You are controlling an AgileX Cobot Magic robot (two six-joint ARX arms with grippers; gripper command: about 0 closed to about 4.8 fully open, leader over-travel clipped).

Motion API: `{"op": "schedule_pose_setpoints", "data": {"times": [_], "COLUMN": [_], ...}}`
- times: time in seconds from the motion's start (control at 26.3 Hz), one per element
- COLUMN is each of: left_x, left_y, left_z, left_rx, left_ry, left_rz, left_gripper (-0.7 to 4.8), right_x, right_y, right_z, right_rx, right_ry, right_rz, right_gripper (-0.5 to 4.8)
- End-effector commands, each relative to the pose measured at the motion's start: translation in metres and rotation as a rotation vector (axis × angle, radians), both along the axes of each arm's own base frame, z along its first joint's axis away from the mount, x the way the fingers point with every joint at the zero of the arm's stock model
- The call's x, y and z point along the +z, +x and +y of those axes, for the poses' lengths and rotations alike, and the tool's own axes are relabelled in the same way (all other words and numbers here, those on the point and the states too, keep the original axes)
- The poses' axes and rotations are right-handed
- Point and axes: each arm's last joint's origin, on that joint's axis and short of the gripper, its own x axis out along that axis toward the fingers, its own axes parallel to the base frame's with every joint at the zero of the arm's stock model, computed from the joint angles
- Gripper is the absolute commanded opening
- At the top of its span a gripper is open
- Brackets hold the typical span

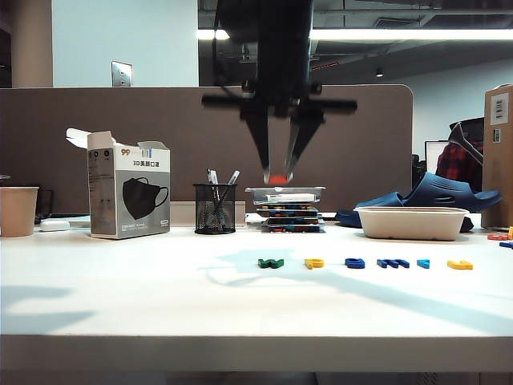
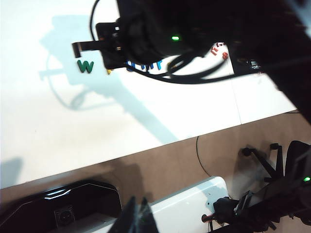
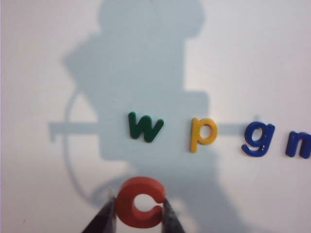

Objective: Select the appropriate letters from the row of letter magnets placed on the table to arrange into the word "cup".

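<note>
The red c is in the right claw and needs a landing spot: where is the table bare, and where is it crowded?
The right claw holds the red c above the table. Bare: the wide stretch left of the green w, and the strip in front of the row of letter magnets. Crowded: the row itself, and the back edge. The left claw is not visible.

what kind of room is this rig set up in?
Likely an open-plan office. A white desk backs onto a brown partition screen, with a mesh pen cup and ceiling strip lights behind.
</note>
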Motion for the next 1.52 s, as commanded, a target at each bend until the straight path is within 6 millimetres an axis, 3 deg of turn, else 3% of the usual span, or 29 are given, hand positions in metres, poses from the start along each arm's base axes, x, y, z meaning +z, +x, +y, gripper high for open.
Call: {"op": "schedule_pose_setpoints", "data": {"times": [0.04,0.27,0.57,0.8,1.52], "left_x": [0.001,0.001,0.001,0.001,0.001], "left_y": [-0.001,-0.001,-0.001,-0.001,-0.001], "left_z": [0.0,0.0,0.0,0.0,0.0], "left_rx": [-0.005,-0.005,-0.005,-0.006,-0.006], "left_ry": [-0.005,-0.005,-0.005,-0.006,-0.005], "left_rz": [-0.01,-0.01,-0.01,-0.01,-0.009], "left_gripper": [-0.05,-0.05,-0.05,-0.05,-0.05], "right_x": [0.019,0.055,0.056,0.038,-0.062], "right_y": [-0.01,-0.033,-0.043,-0.047,-0.051], "right_z": [-0.007,-0.017,-0.01,0.001,0.01], "right_rx": [0.001,0.034,0.06,0.079,0.09], "right_ry": [0.003,0.021,0.002,-0.003,0.024], "right_rz": [-0.016,-0.064,-0.07,-0.046,0.063], "right_gripper": [1.13,1.13,1.13,1.13,1.13]}}
